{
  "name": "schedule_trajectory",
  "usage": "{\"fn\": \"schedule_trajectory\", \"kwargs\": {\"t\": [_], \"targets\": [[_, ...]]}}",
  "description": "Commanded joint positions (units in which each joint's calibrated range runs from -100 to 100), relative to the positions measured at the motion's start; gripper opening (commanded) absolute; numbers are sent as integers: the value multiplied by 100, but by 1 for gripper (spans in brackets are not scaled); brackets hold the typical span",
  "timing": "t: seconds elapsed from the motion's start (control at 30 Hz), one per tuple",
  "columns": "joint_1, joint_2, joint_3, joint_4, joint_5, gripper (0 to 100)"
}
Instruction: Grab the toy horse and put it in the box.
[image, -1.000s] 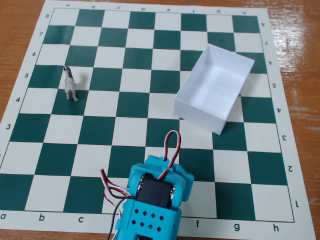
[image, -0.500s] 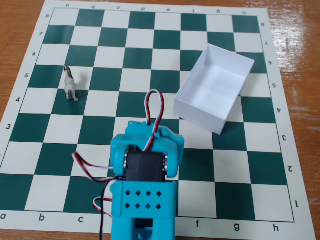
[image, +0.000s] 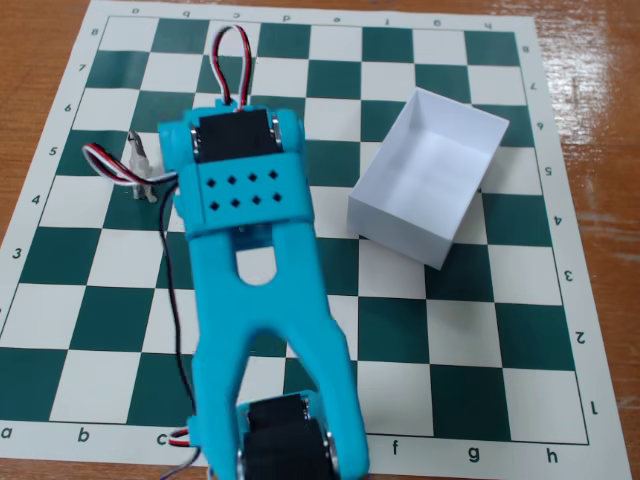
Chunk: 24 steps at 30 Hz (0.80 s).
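My fingers were hidden beneath my own turquoise plastic arm (image: 250, 280), so I could not tell how open they were or whether they held anything. The toy horse (image: 138, 160), tiny and greyish, stood left of my wrist on the chessboard mat (image: 420, 340). The box (image: 428, 175), white, thin-walled and open-topped, sat to the right on the chessboard mat.

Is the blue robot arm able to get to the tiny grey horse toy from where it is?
Probably yes. The tiny grey-beige plastic horse stands on the chessboard just left of the blue arm in the fixed view, with nothing between them. The arm's own body hides its hand, so I cannot see how that stands.
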Motion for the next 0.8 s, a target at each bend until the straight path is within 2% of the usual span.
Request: {"fn": "schedule_trajectory", "kwargs": {"t": [0.0, 0.27, 0.37, 0.77], "targets": [[-240, 488, -666, -195, 8, 16], [-533, 1612, -1230, -743, 8, 28], [-583, 2081, -1239, -1200, -7, 38], [-1105, 4435, -2860, -1989, 8, 41]]}}
